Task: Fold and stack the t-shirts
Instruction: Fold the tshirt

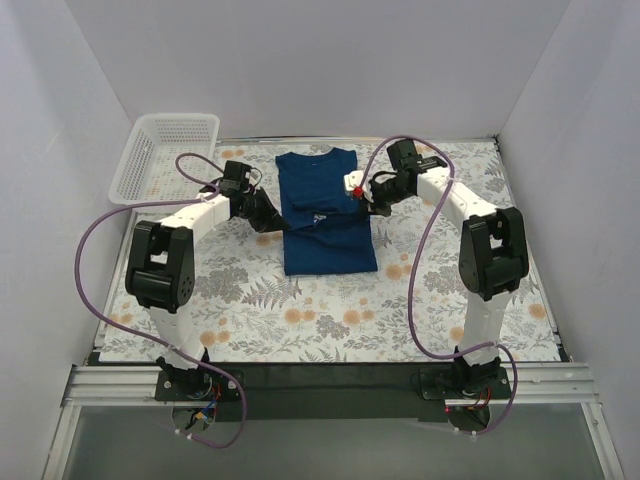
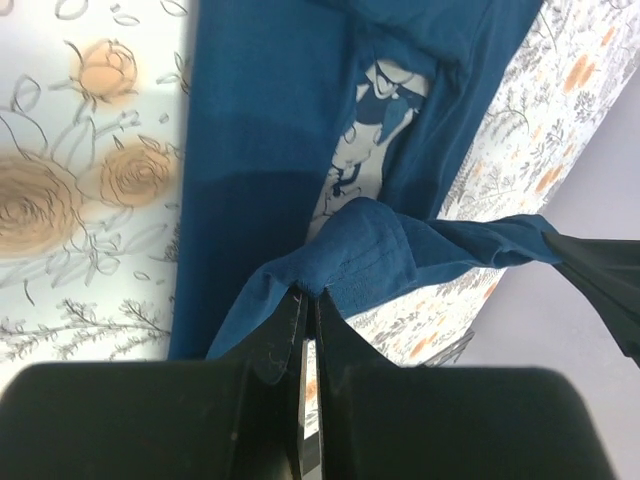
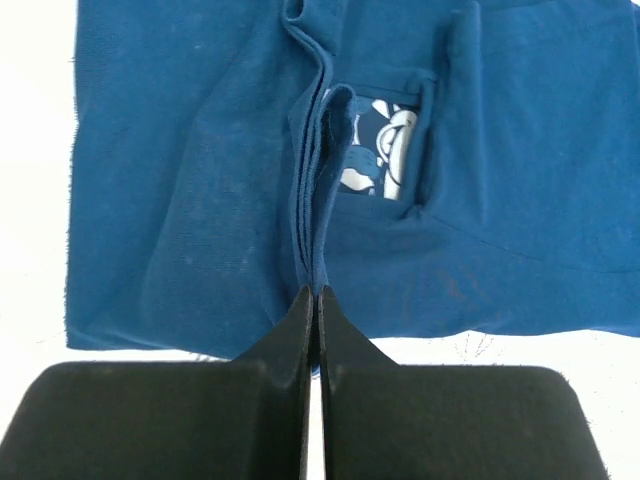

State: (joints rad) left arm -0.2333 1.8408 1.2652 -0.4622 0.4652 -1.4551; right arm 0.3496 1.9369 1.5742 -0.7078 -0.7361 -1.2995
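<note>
The navy t-shirt lies at the middle of the table, towards the far side. Its collar end points away from the arms and its lower part is a flat rectangle reaching nearer. Across its middle the cloth is gathered and creased, and a pale print shows through a gap between the bunched layers. In the left wrist view the same print sits beyond a raised hump of navy fabric. The left gripper meets the shirt at its left edge. Its jaws are pressed together with a fold of the navy cloth caught between the tips, and the cloth rises from the table to them. The right gripper meets the shirt at its right edge. It is likewise closed, nipping a narrow upright ridge of several fabric layers that runs away from its fingertips towards the print. The two grippers face each other across the width of the garment, both low over it. Under the shirt is a floral tablecloth with orange blossoms and grey fern leaves. A white mesh basket stands at the far left corner, apart from the shirt. Purple cables loop along each arm.
</note>
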